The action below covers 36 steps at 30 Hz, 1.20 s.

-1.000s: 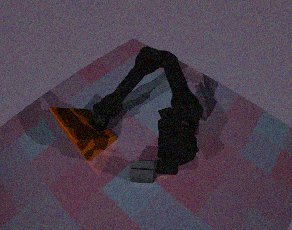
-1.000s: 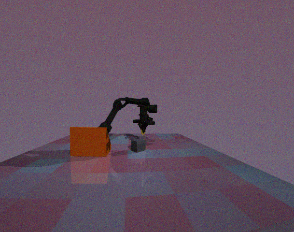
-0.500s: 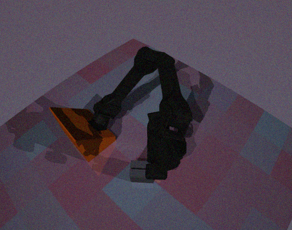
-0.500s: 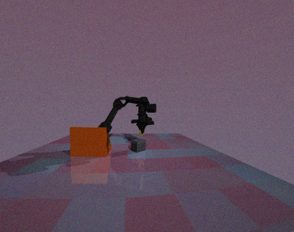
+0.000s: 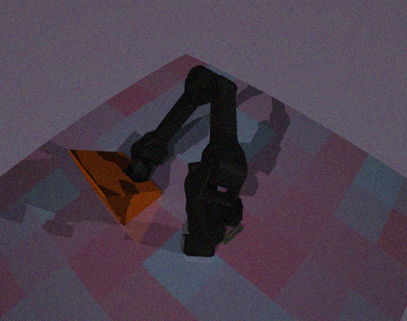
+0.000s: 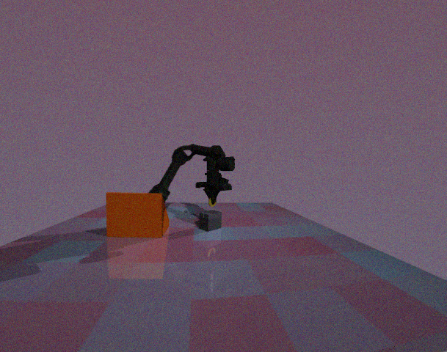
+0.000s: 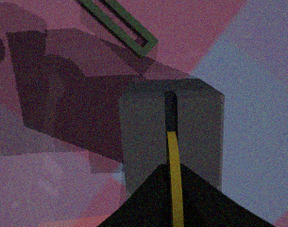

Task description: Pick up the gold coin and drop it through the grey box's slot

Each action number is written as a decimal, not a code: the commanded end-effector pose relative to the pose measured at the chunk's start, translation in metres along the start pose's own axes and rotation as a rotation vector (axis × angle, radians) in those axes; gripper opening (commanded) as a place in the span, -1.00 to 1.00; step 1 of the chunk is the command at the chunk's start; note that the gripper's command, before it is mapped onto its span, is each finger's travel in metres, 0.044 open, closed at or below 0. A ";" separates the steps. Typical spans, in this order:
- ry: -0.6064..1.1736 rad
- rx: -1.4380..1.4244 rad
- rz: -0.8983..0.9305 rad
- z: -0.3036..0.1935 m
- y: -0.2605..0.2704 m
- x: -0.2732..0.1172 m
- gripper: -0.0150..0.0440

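My gripper [image 6: 213, 200] [image 7: 171, 173] is shut on the gold coin [image 6: 212, 204] [image 7: 177, 199], which is held on edge. It points down and hangs above the grey box [image 6: 211, 220] [image 7: 200, 128], with a gap between coin and lid in the exterior view. In the wrist view the coin lies nearly in line with the dark slot [image 7: 171, 113], tilted very slightly against it. The arm hides most of the box in the top view. The dark-green holder [image 5: 232, 234] [image 7: 144, 50] is empty where it shows, beside the box.
A large orange block [image 5: 103, 172] [image 6: 134, 215] stands by the arm's base, to the left of the box in the top and exterior views. The arm's dark shadows fall across the patchwork table top [image 5: 265, 255] [image 6: 223, 322]. The light is dim and the pictures are grainy.
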<state>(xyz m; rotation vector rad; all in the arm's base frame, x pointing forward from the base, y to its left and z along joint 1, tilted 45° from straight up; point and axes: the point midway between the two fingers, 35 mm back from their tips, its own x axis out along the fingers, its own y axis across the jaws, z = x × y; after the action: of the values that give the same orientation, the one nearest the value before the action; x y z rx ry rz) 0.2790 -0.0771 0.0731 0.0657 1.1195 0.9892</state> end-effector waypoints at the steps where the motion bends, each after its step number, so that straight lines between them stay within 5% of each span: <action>1: 0.005 0.001 0.013 -0.013 -0.003 0.004 -0.49; 36: -0.004 0.002 -0.001 -0.014 -0.004 0.004 -0.49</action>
<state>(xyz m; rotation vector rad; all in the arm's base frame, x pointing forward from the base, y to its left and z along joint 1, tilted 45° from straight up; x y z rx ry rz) 0.2704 -0.0820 0.0609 0.0704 1.1180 0.9876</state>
